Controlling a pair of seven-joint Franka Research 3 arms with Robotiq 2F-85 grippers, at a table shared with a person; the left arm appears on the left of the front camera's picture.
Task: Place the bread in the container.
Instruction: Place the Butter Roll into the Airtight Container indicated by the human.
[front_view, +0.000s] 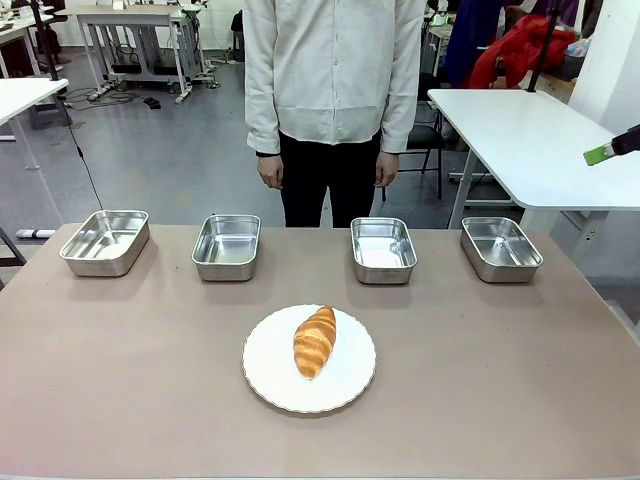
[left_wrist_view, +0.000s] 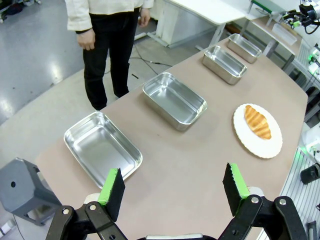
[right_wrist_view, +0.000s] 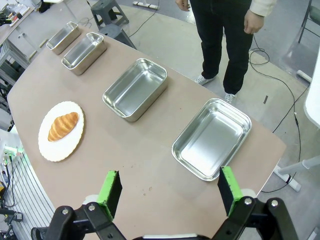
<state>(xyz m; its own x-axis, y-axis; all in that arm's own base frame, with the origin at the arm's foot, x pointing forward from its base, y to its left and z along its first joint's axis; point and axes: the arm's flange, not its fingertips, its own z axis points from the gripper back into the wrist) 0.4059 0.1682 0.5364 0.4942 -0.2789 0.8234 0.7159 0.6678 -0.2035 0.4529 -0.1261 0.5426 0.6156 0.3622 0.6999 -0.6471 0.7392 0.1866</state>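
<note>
The bread (front_view: 314, 341), a golden-brown croissant, lies on a round white plate (front_view: 309, 395) near the table's front middle. Behind it, several alike steel containers stand empty in a row; the two middle ones (front_view: 227, 246) (front_view: 383, 249) are nearest the plate. My left gripper (left_wrist_view: 173, 190) hangs open high over the table's left end, to the left of the leftmost container (left_wrist_view: 102, 147), with the bread (left_wrist_view: 257, 121) far off. Over the right end my right gripper (right_wrist_view: 170, 190) is also open, near the rightmost container (right_wrist_view: 212, 137); the bread (right_wrist_view: 63, 126) is far from it. Nothing is held.
A person (front_view: 335, 80) stands at the far edge behind the middle containers, hands down at the sides. One green pad (front_view: 598, 154) of my right gripper pokes in at the front view's right edge. A white table (front_view: 520, 130) stands beyond the right corner.
</note>
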